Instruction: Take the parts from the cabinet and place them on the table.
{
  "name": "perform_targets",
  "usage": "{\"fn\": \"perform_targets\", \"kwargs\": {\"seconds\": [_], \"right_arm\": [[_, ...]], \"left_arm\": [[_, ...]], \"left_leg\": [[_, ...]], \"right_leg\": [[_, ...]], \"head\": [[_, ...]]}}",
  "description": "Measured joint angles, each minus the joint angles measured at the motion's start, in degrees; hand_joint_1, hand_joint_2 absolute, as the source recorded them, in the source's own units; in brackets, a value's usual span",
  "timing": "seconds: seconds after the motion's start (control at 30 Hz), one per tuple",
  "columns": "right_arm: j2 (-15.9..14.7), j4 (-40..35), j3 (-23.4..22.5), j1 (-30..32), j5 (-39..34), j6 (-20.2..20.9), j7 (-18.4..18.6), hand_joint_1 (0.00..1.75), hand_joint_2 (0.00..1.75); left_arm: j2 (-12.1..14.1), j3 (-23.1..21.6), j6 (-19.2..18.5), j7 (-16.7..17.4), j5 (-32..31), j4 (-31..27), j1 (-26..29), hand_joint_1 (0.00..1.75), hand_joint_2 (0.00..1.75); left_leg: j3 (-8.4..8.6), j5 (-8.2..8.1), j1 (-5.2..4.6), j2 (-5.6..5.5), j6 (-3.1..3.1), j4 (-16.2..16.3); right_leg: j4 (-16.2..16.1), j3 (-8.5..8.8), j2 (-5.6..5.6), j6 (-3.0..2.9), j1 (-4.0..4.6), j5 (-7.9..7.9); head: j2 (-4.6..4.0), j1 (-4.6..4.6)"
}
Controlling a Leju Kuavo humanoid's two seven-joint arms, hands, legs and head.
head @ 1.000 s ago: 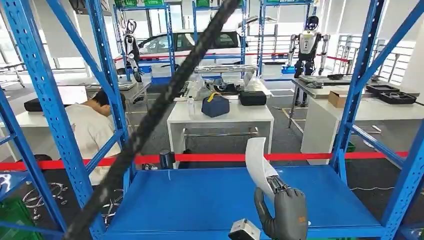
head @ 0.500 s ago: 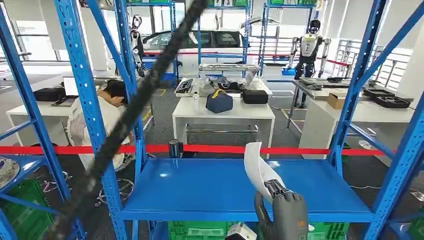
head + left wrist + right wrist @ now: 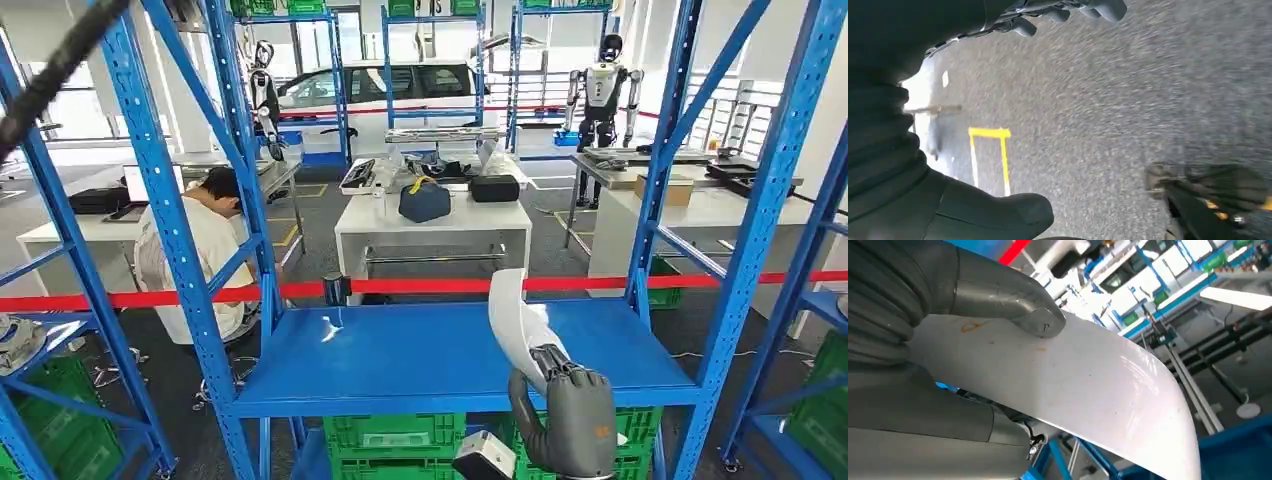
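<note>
While gripped by right hand (image 3: 570,425) | white part (image 3: 512,322): glossy, curved, upright | left hand (image 3: 948,100): fingers apart, empty

left wrist view motion-blurred: floor (image 3: 1128,100) smeared, dark object (image 3: 1208,192) at the edge unidentifiable, possibly robot body. white part (image 3: 512,320) lower end hidden inside right hand (image 3: 572,420); its tip cut off in right wrist view.

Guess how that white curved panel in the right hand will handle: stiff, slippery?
Probably stiff: the white panel stands upright above the right hand without drooping. Likely slippery: its surface is glossy, with reflections in the right wrist view. Seemingly light for its size, since it looks thin and one hand holds it from its lower end.
</note>
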Motion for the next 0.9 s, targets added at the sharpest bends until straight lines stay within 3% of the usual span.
{"fn": "perform_targets", "kwargs": {"seconds": [0.03,0.07,0.1,0.13,0.23,0.27,0.3,0.33,0.4,0.43,0.47,0.5,0.57,0.6,0.63,0.67,0.77,0.8,0.83,0.87,0.9], "right_arm": [[0.1,0.4,0.0,-0.4,-0.3,0.1,-0.1,1.75,1.75],[0.1,0.7,0.0,-0.7,-0.6,0.2,-0.3,1.75,1.75],[0.2,0.9,0.0,-1.0,-0.7,0.3,-0.4,1.75,1.75],[0.3,1.0,-0.1,-1.0,-0.9,0.0,-0.5,1.75,1.75],[0.3,1.2,-0.5,-0.1,-1.0,-0.9,-0.5,1.75,1.75],[0.2,1.2,-0.9,0.6,-0.7,-1.2,-0.2,1.75,1.75],[-0.2,1.1,-1.4,1.3,-0.4,-1.5,0.1,1.75,1.75],[-0.5,1.1,-1.8,1.8,-0.3,-1.5,0.3,1.75,1.75],[-1.0,1.1,-2.4,2.6,0.0,-1.6,0.2,1.75,1.75],[-1.1,1.0,-2.6,3.1,0.0,-1.6,0.2,1.75,1.75],[-1.2,1.0,-3.0,3.7,0.1,-1.6,0.2,1.75,1.75],[-1.4,1.0,-3.3,4.0,0.1,-1.5,0.2,1.75,1.75],[-1.6,1.0,-3.8,4.1,0.3,-1.6,0.0,1.75,1.75],[-1.6,1.0,-4.1,4.1,0.4,-1.7,-0.1,1.75,1.75],[-1.6,1.0,-4.5,4.1,0.6,-1.8,-0.1,1.75,1.75],[-1.6,1.0,-4.6,4.5,0.6,-2.0,-0.2,1.75,1.75],[-1.7,0.9,-5.5,5.3,0.8,-2.5,-0.5,1.75,1.75],[-1.7,0.9,-5.7,5.3,1.1,-2.4,-0.6,1.75,1.75],[-1.7,0.9,-5.7,5.4,1.3,-2.2,-0.7,1.75,1.75],[-1.7,0.9,-5.8,5.4,1.5,-2.1,-0.7,1.75,1.75],[-1.7,0.9,-5.8,5.4,1.7,-1.9,-0.8,1.75,1.75]], "left_arm": [[0.0,0.4,0.0,0.3,0.4,0.0,0.0,0.00,1.75],[0.0,0.5,0.6,0.3,0.0,0.0,0.0,0.00,1.75],[0.0,0.5,0.9,0.4,-0.4,-0.1,-0.2,0.00,1.75],[0.0,0.5,0.7,0.7,-0.7,-0.1,-0.6,0.00,1.75],[-0.2,0.5,-0.2,1.7,-1.7,0.0,-1.5,0.00,1.75],[-0.3,0.5,-0.3,1.9,-2.1,0.0,-1.7,0.00,1.75],[-0.5,0.4,-0.6,2.2,-2.4,0.0,-2.0,0.00,1.75],[-0.5,0.4,-0.6,2.3,-2.6,0.0,-2.2,0.00,1.75],[-0.6,0.3,-0.7,2.6,-3.0,0.0,-2.4,0.00,1.75],[-0.7,0.2,-0.7,2.7,-3.0,0.0,-2.6,0.00,1.75],[-0.8,0.2,-0.7,2.8,-2.9,0.0,-2.6,0.00,1.75],[-0.9,0.2,-0.7,2.9,-2.8,0.0,-2.6,0.00,1.75],[-1.0,0.2,-0.7,3.0,-2.8,0.0,-2.6,0.00,1.75],[-1.1,0.2,-0.7,3.0,-3.0,0.0,-2.7,0.00,1.75],[-1.1,0.2,-0.7,3.1,-3.2,-0.1,-2.8,0.00,1.75],[-1.1,0.2,-0.7,3.1,-3.5,0.0,-2.8,0.00,1.75],[-1.0,0.1,-0.7,2.5,-4.0,0.0,-2.4,0.00,1.75],[-0.9,0.1,-0.7,2.3,-4.0,0.0,-2.1,0.00,1.75],[-0.9,0.1,-0.7,2.2,-4.0,0.0,-2.0,0.00,1.75],[-0.9,0.1,-0.7,2.2,-4.0,0.0,-1.9,0.00,1.75],[-0.9,0.1,-0.7,2.2,-4.0,0.0,-1.9,0.00,1.75]], "left_leg": [[2.73,2.28,0.02,0.00,0.11,-3.0],[6.13,3.11,0.02,-0.01,0.38,-7.3],[10.22,2.22,0.01,-0.14,0.73,-12.5],[13.55,0.10,-0.35,-0.21,1.10,-17.2],[12.37,0.97,-0.99,-0.36,2.49,-17.8],[12.01,1.84,-0.68,-0.26,3.21,-18.4],[11.78,2.60,-0.47,0.16,3.77,-18.5],[11.04,3.21,-0.45,0.21,4.40,-18.5],[9.23,4.67,-0.55,0.42,4.67,-18.3],[8.24,5.31,-0.57,0.51,4.65,-18.2],[7.12,5.98,-0.56,0.62,4.58,-17.9],[6.11,6.55,-0.53,0.65,4.47,-17.7],[4.03,7.54,-0.39,0.77,4.07,-16.9],[3.19,7.96,-0.34,0.79,3.76,-16.4],[2.37,8.36,-0.59,0.76,3.32,-15.9],[2.34,8.73,-0.65,0.71,2.98,-15.8],[2.21,10.26,-0.56,0.67,1.89,-16.4],[1.88,9.62,-0.40,0.55,1.52,-15.9],[1.07,7.35,-0.37,0.41,1.18,-14.8],[0.22,3.54,-0.29,0.30,0.89,-11.6],[-0.56,0.97,-0.22,0.31,0.66,-8.3]], "right_leg": [[0.1,-1.11,-0.04,0.18,-0.01,0.75],[0.2,-1.86,-0.04,0.38,-0.01,1.35],[0.4,-2.12,-0.05,0.62,-0.02,1.85],[0.4,-2.57,-0.10,0.99,0.20,2.17],[-0.5,-2.43,-0.51,2.09,-0.16,4.14],[-0.7,-2.67,-0.45,2.63,0.04,4.66],[0.1,-3.15,-0.13,2.84,-0.31,2.93],[2.3,-3.96,-0.02,3.16,-0.27,-0.43],[10.9,-6.32,0.08,3.68,-0.30,-7.39],[14.8,-7.09,0.12,3.83,-0.29,-8.89],[17.3,-7.00,0.14,3.93,-0.30,-8.54],[17.1,-5.83,0.14,3.97,-0.33,-6.91],[11.0,-0.46,0.13,4.00,-0.41,-3.38],[6.3,3.28,0.11,3.95,-0.46,-3.35],[1.3,6.25,0.14,3.77,-0.31,-6.58],[1.0,6.15,0.33,2.70,0.05,-6.49],[0.7,5.40,0.34,1.37,0.14,-5.60],[0.6,4.93,0.16,0.71,-0.19,-4.78],[0.6,4.44,0.19,0.45,-0.21,-4.27],[0.6,3.62,0.18,0.03,-0.22,-3.66],[0.6,3.00,0.19,-0.04,-0.16,-3.12]], "head": [[0.00,-0.05],[0.00,-0.02],[0.00,-0.04],[0.00,-0.11],[0.00,0.00],[0.00,0.00],[0.00,-0.02],[0.00,0.04],[0.00,0.11],[0.00,0.15],[0.00,0.13],[0.00,0.15],[0.00,0.15],[0.00,0.13],[0.00,0.17],[0.00,0.09],[0.00,0.13],[0.00,0.09],[0.00,0.09],[0.00,0.00],[0.00,-0.02]]}}
